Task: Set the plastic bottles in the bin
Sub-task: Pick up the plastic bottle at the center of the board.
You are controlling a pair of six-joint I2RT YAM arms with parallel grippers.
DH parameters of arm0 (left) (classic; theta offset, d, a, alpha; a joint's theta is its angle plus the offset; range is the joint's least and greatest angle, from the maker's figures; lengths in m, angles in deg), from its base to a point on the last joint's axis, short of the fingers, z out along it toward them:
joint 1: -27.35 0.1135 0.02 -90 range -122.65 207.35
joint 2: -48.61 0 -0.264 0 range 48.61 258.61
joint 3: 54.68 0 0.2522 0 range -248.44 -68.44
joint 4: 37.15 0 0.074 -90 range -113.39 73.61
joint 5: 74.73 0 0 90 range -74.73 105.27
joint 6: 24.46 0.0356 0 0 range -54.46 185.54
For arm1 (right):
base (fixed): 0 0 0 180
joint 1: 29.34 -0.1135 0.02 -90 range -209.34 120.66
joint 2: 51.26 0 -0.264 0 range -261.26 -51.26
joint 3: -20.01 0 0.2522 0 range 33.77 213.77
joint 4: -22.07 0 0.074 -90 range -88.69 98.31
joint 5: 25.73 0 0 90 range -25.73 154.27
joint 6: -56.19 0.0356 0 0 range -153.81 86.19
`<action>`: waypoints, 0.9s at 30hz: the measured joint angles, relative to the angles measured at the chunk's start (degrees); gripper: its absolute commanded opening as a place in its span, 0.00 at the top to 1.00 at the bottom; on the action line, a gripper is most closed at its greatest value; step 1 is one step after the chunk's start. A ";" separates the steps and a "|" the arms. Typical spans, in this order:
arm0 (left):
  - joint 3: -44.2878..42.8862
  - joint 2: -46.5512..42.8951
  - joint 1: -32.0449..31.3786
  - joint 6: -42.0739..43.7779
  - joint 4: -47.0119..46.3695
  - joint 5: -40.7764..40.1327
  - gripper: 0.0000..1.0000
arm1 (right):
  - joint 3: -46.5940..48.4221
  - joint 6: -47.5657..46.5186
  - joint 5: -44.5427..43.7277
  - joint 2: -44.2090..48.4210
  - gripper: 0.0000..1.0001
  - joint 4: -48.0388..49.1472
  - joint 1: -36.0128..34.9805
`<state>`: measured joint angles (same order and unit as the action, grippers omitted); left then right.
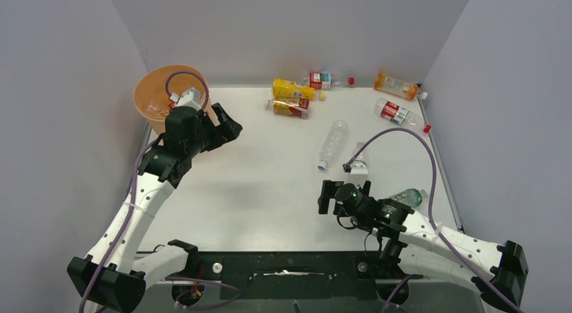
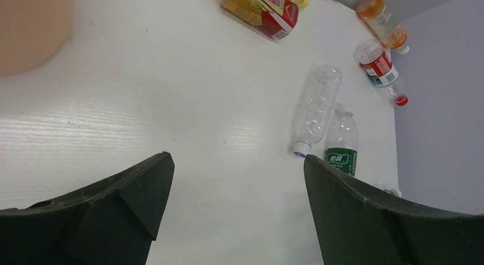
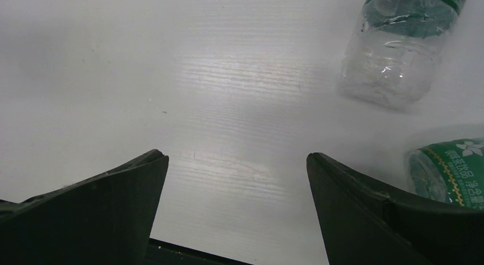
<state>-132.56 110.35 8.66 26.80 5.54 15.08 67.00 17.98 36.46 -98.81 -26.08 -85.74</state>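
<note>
The peach-orange bin point(image 1: 150, 90) stands at the far left corner, with bottles showing inside it. My left gripper point(image 1: 229, 124) point(image 2: 237, 157) hangs open and empty just right of the bin, over bare table. Plastic bottles lie scattered: a clear, blue-capped one point(image 1: 333, 144) point(image 2: 315, 102) mid-table, a green-labelled one point(image 2: 341, 145) beside it, and yellow- and red-labelled ones point(image 1: 291, 98) at the back. An orange-filled bottle point(image 1: 396, 86) and a red-labelled one point(image 1: 398, 113) lie at the far right. My right gripper point(image 1: 345, 188) point(image 3: 237, 156) is open and empty near the front, with two green-labelled bottles point(image 3: 394, 53) point(image 3: 451, 168) to its right.
Grey walls close in the white table point(image 1: 270, 191) on three sides. A red-capped bottle point(image 1: 327, 79) lies against the back wall. The black front rail point(image 1: 283, 266) runs along the near edge, just below my right gripper. A purple cable point(image 1: 405, 134) arcs over the right side.
</note>
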 measured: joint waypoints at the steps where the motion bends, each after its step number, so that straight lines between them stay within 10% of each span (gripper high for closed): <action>1: -0.13 0.00 -0.31 -0.09 0.24 -0.22 0.15 | 0.02 -0.50 0.33 -0.13 0.02 0.55 0.00; 27: -0.02 0.50 -9.05 -1.29 -0.35 -0.07 0.14 | 7.23 2.97 -6.97 -10.16 0.02 -0.81 7.32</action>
<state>-132.58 110.85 -0.39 25.51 5.19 15.02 74.24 20.96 29.48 -108.97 -26.89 -78.42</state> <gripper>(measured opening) 0.854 0.977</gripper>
